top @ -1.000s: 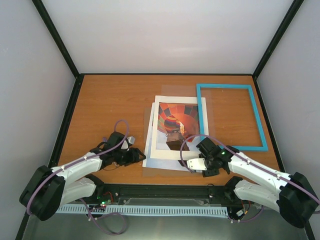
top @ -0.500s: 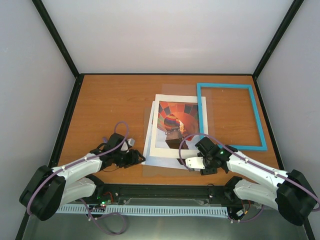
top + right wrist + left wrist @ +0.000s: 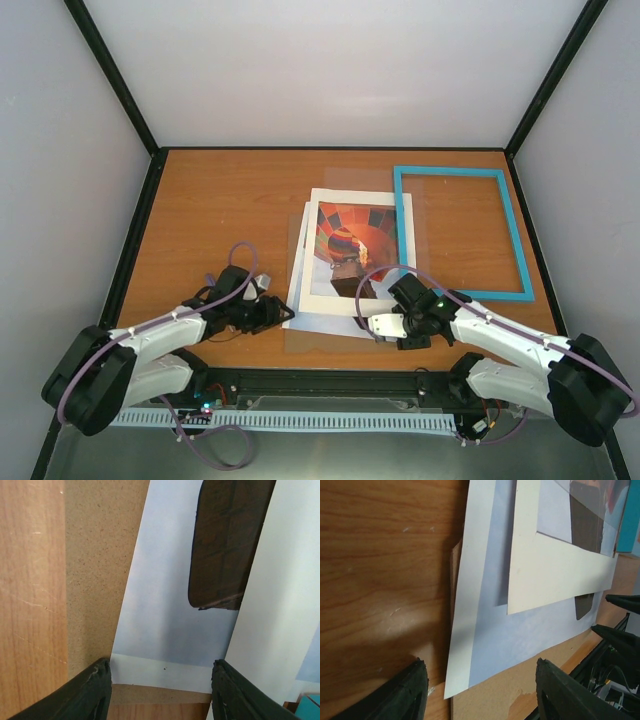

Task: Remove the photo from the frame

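The photo (image 3: 345, 245) of a striped balloon lies face up in the middle of the table, out of the turquoise frame (image 3: 519, 240), which lies to its right. A white mat board (image 3: 335, 297) lies askew on the photo. My left gripper (image 3: 284, 315) is open at the photo's near left corner (image 3: 457, 675), jaws on either side of it, holding nothing. My right gripper (image 3: 373, 326) is open over the photo's near edge (image 3: 165, 672), with the brown basket (image 3: 225, 545) ahead, holding nothing.
A brown backing board (image 3: 300, 343) lies under the photo and sticks out at the near side; it also shows in the right wrist view (image 3: 95, 555) and the left wrist view (image 3: 520, 702). A clear sheet (image 3: 425, 225) overlaps the photo and frame. Black rails edge the table.
My left gripper has stayed at the photo's near left corner. My right gripper has crept left along the photo's near edge. The photo, mat and frame have not moved.
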Motion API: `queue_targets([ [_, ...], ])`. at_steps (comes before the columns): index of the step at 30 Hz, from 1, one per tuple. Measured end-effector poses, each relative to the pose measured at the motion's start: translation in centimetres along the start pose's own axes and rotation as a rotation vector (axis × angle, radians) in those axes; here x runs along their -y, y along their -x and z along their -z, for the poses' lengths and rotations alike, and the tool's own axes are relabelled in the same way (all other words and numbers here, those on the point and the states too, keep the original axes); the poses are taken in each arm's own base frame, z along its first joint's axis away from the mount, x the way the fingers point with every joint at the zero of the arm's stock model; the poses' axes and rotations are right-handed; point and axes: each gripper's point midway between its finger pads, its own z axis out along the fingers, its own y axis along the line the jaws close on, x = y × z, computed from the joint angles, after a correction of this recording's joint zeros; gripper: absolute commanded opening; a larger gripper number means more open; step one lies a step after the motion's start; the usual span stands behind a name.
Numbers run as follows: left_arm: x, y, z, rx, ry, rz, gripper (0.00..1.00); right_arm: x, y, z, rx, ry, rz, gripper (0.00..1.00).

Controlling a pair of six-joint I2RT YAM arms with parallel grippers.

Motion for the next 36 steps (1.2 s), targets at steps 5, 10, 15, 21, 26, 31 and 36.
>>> queue_targets([
  [5, 0.3, 0.7, -0.4, 0.013, -0.017, 0.017, 0.55, 0.0, 0.1, 0.0, 0.004, -0.001, -0.002, 0.55],
  [10, 0.4, 0.8, -0.8, 0.0, -0.033, 0.027, 0.45, 0.1, 0.2, 0.0, 0.007, -0.003, -0.003, 0.56],
  [15, 0.2, 0.7, -0.7, -0.002, -0.021, 0.036, 0.39, 0.1, 0.2, 0.0, 0.007, -0.007, -0.007, 0.57],
  [21, 1.1, 0.9, 0.1, 0.023, -0.046, 0.018, 0.34, 0.1, 0.2, 0.0, 0.006, -0.007, -0.011, 0.57],
  [26, 1.6, 1.1, 0.4, 0.032, -0.062, 0.012, 0.34, 0.1, 0.2, -0.1, 0.004, -0.004, -0.013, 0.57],
  [31, 1.8, 1.2, 0.0, 0.021, -0.078, 0.023, 0.34, 0.1, 0.2, -0.1, 0.004, -0.005, -0.015, 0.57],
  [36, 1.7, 1.4, -0.9, 0.003, -0.09, 0.044, 0.26, 0.2, 0.2, -0.1, 0.004, -0.005, -0.018, 0.57],
])
